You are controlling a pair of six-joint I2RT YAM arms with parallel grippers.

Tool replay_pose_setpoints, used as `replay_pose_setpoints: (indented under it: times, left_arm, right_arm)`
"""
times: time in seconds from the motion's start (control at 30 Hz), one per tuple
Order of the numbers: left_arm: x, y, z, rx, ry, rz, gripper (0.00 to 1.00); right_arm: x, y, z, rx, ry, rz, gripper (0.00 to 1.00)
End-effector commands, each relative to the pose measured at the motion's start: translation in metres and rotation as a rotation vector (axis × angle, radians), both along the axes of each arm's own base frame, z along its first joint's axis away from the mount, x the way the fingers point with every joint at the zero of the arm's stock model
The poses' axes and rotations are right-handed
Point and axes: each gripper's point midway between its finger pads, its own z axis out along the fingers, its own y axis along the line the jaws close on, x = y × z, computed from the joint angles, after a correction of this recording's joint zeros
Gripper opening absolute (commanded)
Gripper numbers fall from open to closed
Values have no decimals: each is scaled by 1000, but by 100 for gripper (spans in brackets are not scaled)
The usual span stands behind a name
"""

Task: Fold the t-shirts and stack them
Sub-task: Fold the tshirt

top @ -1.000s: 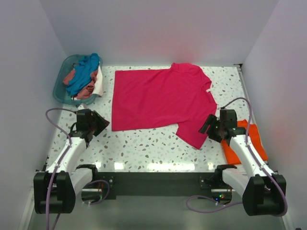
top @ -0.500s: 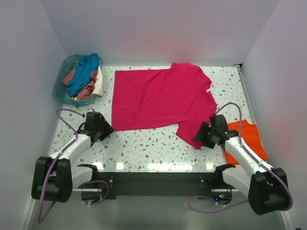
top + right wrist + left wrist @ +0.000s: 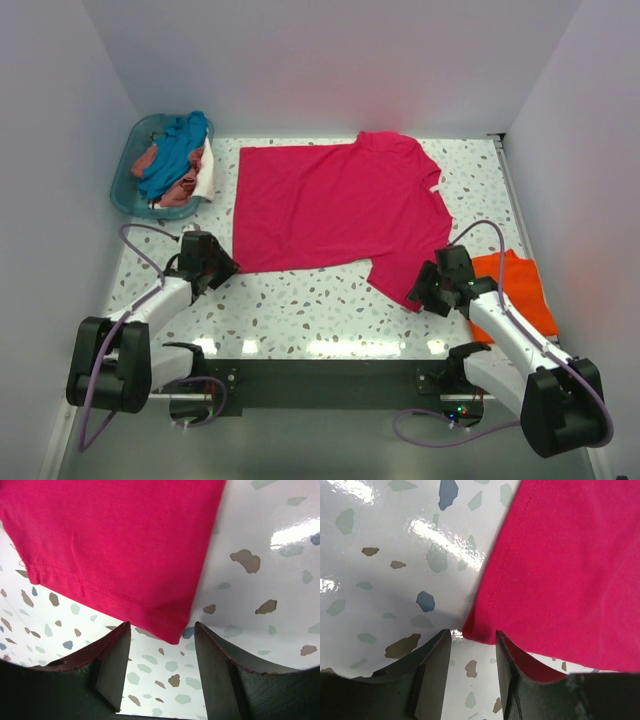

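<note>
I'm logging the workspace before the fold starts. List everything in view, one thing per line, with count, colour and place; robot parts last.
magenta t-shirt: one, magenta-pink, spread flat across the middle of the table, white neck label at its right edge.
orange t-shirt: one, orange, at the table's right edge, partly under the right arm.
basin: one, translucent teal, far left corner.
clothes in the basin: a heap, teal, salmon and white; number cannot be told.
table: one, white with speckles.
left gripper: one, black, jaws open astride the magenta shirt's near left corner.
right gripper: one, black, jaws open astride the shirt's near sleeve corner.
</note>
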Motion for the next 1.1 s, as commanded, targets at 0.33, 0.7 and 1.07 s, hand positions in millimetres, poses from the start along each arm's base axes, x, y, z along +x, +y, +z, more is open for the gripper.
replay_pose_setpoints:
  times: [0.33, 0.7, 1.07]
  left_arm:
    - [-4, 0, -13, 40, 40, -25, 25]
    - [5, -2, -10, 37, 32, -36, 0]
    - [7, 5, 4, 74, 51, -16, 0]
  right_arm:
    - [-18, -12, -5, -64, 92, -26, 58]
    - [-7, -2, -21, -16, 95, -49, 27]
    - [-18, -8, 15, -27, 40, -27, 0]
